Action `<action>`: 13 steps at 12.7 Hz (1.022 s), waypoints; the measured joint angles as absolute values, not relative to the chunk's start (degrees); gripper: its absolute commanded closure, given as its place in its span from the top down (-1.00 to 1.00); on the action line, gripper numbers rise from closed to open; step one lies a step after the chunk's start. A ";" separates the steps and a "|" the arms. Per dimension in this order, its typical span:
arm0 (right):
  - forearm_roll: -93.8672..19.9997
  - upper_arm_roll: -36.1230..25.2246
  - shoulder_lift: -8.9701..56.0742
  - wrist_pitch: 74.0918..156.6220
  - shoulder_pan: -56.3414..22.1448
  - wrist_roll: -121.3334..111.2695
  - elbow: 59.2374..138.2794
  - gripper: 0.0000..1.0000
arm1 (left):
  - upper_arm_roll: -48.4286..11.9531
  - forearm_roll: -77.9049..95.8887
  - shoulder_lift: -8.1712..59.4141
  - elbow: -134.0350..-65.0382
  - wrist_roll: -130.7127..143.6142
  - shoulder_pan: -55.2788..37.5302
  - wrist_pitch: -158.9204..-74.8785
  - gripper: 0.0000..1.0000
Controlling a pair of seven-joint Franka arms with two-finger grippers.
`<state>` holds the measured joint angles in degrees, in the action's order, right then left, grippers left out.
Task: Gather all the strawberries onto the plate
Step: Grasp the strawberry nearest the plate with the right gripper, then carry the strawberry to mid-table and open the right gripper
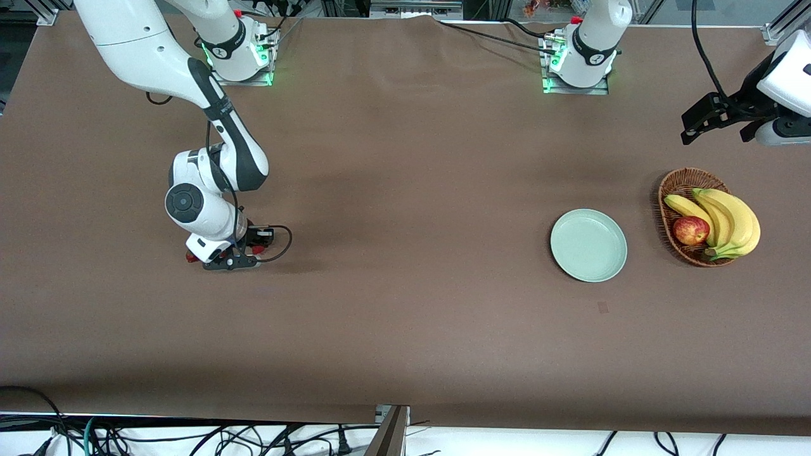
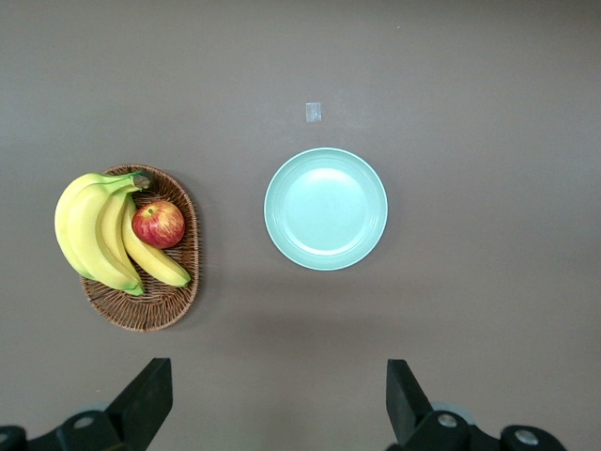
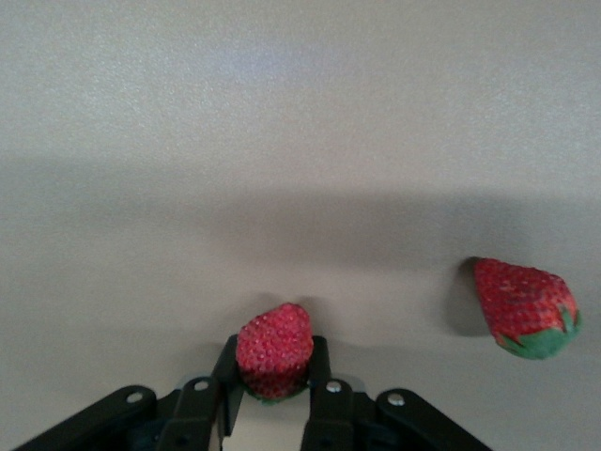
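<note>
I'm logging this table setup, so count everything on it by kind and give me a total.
Small red strawberries with green caps: 3 visible, one held in the right gripper, two beside it on the table
Round pale mint-green plate: 1
Brown woven wicker basket: 1
Bunch of yellow bananas: 1
Red-yellow apple: 1
Total: 7
The left gripper waits open above the table.

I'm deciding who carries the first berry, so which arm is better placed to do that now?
The right. Its gripper is down at the table with its fingers on either side of a strawberry, two other strawberries beside it. The left gripper hangs open above the plate and basket.
</note>
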<state>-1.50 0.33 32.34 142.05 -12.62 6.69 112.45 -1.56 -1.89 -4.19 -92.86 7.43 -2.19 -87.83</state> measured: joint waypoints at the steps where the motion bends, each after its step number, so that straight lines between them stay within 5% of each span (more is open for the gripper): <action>1: -1.50 0.39 32.34 142.07 -12.62 6.69 112.38 -0.45 | -1.56 -1.90 -4.19 -92.84 7.43 -2.19 -87.81 1.00; 6: -1.54 4.80 32.26 142.69 -14.03 14.59 109.07 -0.45 | -1.56 -1.92 -4.19 -92.83 7.43 -2.19 -87.78 1.00; 13: -1.54 6.15 37.43 142.79 -32.88 46.85 98.23 -0.45 | -1.56 -1.94 -4.17 -92.80 7.43 -2.19 -87.76 1.00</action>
<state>-1.54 6.15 37.43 142.79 -32.88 46.85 98.23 -1.56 -1.94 -4.17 -92.80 7.43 -2.19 -87.76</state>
